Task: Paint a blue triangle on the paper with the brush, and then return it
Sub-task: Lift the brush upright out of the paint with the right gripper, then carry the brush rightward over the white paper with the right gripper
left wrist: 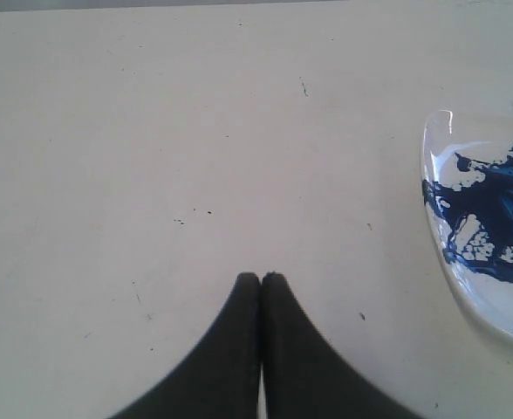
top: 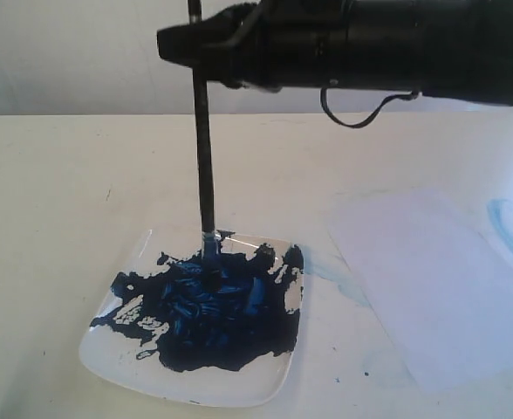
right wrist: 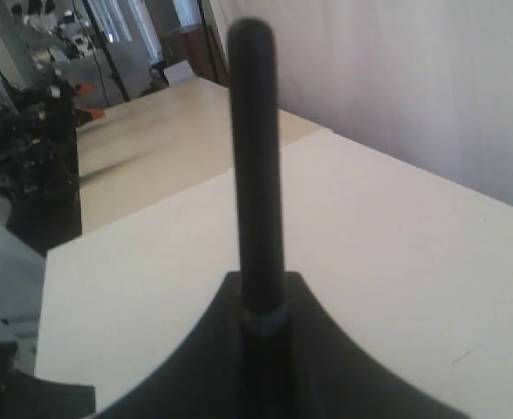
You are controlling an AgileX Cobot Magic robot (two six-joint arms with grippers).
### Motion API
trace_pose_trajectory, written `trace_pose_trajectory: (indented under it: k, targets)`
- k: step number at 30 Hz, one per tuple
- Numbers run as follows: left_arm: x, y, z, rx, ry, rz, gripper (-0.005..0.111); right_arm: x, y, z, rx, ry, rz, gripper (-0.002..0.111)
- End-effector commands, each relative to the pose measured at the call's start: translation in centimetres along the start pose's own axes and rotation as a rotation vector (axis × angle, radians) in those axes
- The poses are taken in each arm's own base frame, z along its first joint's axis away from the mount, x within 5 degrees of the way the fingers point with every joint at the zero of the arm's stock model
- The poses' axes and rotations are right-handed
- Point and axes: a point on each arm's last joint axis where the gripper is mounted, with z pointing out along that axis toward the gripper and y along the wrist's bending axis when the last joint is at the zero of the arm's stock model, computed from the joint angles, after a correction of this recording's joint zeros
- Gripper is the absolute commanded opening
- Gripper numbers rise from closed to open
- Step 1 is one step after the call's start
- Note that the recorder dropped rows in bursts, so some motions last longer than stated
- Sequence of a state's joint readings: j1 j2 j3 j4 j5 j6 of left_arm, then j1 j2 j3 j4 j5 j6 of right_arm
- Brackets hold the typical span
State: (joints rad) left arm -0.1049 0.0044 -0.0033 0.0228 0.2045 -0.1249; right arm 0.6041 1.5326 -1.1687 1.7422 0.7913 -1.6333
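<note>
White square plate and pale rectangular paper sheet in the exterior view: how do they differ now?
The white square plate is smeared with dark blue paint; the pale rectangular paper sheet shows no dark blue mark. The thin black brush, held upright by the right gripper, has its tip in the plate's paint; nothing touches the paper. The plate has a raised glossy rim; the paper lies flat. Both rest on the pale table, apart.

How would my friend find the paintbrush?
On the pale table, find the white square plate smeared with dark blue paint. The thin black paintbrush stands upright with its tip in that paint, held by the black right gripper; nothing else is long and stick-like.
</note>
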Motion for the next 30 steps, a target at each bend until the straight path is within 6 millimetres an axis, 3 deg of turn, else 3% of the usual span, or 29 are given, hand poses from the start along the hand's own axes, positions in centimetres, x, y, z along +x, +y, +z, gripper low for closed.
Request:
trace_pose_trajectory:
  k: [1, 9, 15, 20, 30]
  targets:
    - [0.1, -0.1, 0.0, 0.009, -0.003, -0.011, 0.0, -2.8, 1.6, -1.3, -0.02, -0.071, 0.06, 0.0]
    - [0.1, -0.1, 0.0, 0.009, -0.003, -0.011, 0.0, -5.4, 4.2, -2.7, 0.093, -0.152, 0.086, 0.0]
    - [0.1, -0.1, 0.0, 0.009, -0.003, -0.011, 0.0, -6.8, 5.2, -3.3, 0.079, -0.181, -0.145, 0.0]
    - [0.1, -0.1, 0.0, 0.009, -0.003, -0.011, 0.0, -7.6, 5.5, -3.4, 0.101, -0.193, -0.408, 0.0]
    - [0.1, -0.1, 0.0, 0.009, -0.003, -0.011, 0.0, -8.1, 5.0, -3.0, 0.128, -0.197, -0.433, 0.0]
